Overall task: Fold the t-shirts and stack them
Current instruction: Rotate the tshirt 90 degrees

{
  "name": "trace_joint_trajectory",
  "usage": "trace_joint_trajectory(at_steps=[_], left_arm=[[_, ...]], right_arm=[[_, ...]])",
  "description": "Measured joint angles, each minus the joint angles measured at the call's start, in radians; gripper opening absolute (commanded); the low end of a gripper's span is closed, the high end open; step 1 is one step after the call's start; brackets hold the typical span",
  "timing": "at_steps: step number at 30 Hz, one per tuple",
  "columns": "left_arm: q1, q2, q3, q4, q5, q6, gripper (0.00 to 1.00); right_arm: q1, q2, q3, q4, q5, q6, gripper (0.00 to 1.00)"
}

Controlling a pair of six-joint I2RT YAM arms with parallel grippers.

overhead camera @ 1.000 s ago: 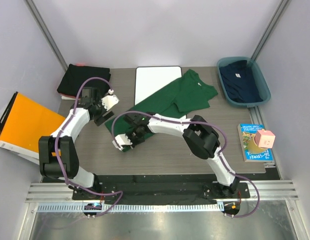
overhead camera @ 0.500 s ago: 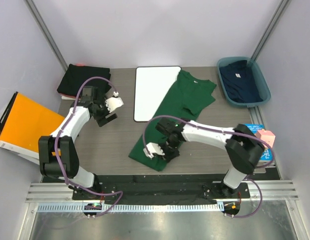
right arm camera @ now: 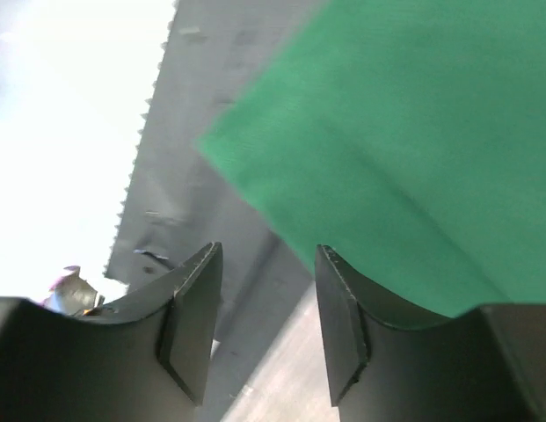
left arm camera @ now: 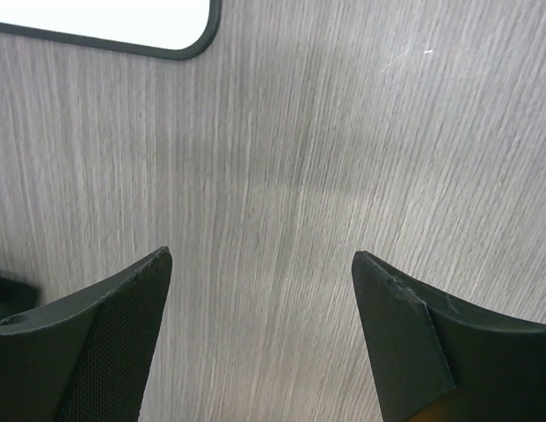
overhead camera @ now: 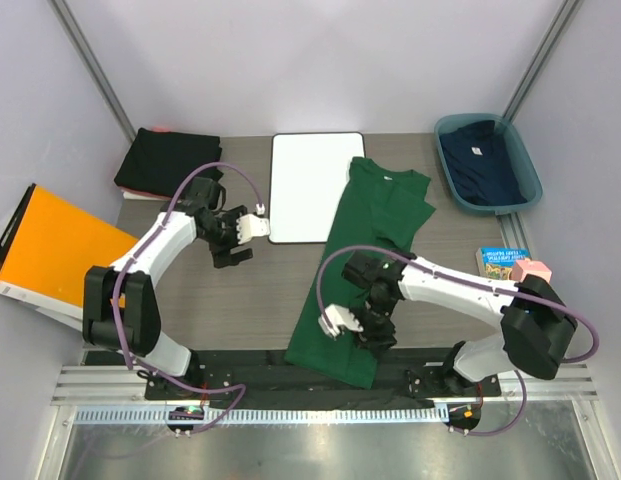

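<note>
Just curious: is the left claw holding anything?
No, the left gripper hangs open over the table, with nothing between its fingers.

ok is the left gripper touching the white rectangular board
Apart. The left wrist view shows the left gripper open over bare wooden table, the white rectangular board lying clear of both fingers.

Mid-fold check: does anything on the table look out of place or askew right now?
Yes. The dark green cloth t-shirt lies slanted, and its bottom hem hangs past the near edge of the grey wood-grain table, over the black rail.
</note>
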Motion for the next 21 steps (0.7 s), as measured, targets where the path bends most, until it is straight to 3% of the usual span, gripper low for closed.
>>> trace_joint_trajectory(at_steps=[3, 5, 6, 7, 12, 21], left_arm=[[-0.005, 0.008, 0.003, -0.002, 0.004, 0.000, 0.84], [-0.004, 0.020, 0.016, -0.007, 0.003, -0.001, 0.84], [-0.004, 0.027, 0.029, -0.012, 0.004, -0.002, 0.84], [-0.004, 0.035, 0.042, -0.013, 0.004, -0.002, 0.84], [-0.004, 0.070, 0.101, -0.013, 0.007, -0.002, 0.84], [-0.004, 0.093, 0.127, -0.013, 0.006, 0.028, 0.84]], right_arm=[[-0.094, 0.035, 0.121, 0.023, 0.034, 0.057, 0.48], [-0.166, 0.092, 0.238, 0.119, 0.069, 0.132, 0.31], [-0.197, 0.117, 0.281, 0.175, 0.097, 0.170, 0.11], [-0.235, 0.150, 0.327, 0.251, 0.133, 0.214, 0.03], [-0.396, 0.334, 0.463, 0.553, 0.346, 0.359, 0.01], [-0.529, 0.660, 0.678, 0.724, 0.545, 0.404, 0.01]])
